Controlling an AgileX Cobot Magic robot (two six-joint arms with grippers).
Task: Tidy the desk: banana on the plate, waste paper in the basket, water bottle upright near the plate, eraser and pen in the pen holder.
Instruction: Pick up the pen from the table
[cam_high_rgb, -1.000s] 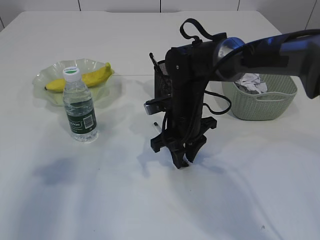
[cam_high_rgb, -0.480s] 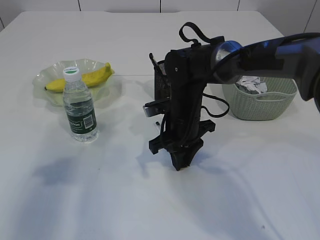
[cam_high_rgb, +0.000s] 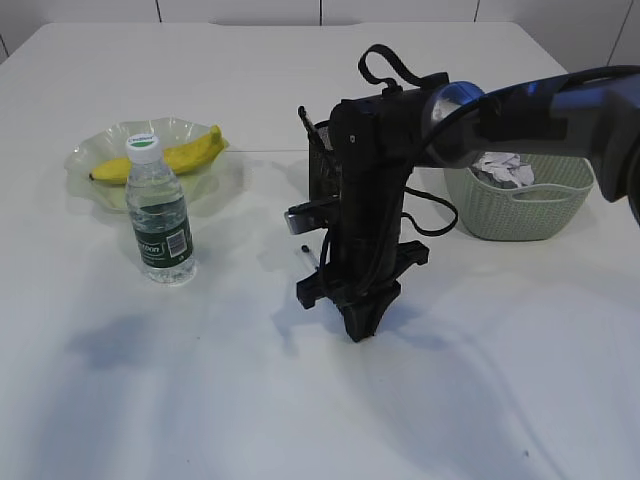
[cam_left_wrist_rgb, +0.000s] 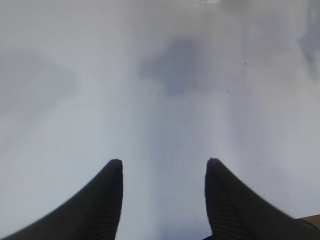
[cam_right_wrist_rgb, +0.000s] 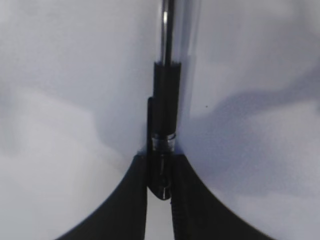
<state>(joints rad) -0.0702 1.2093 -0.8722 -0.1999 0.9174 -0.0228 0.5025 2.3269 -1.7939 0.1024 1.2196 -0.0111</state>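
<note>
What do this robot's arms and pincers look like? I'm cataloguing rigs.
The right arm is dark with a shiny silver joint; loose black cables loop around its blocky black wrist. The right pincer and left pincer have matte black, curved, tapering fingers.

right claw (cam_high_rgb: 360, 325): jaws closed onto pen (cam_right_wrist_rgb: 163, 130) | lowered slightly toward desk (cam_high_rgb: 200, 400)

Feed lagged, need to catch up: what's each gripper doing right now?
Left gripper: open, nothing between the jaws, bare desk below.
Right gripper: closed on the pen, down at the desk.
</note>
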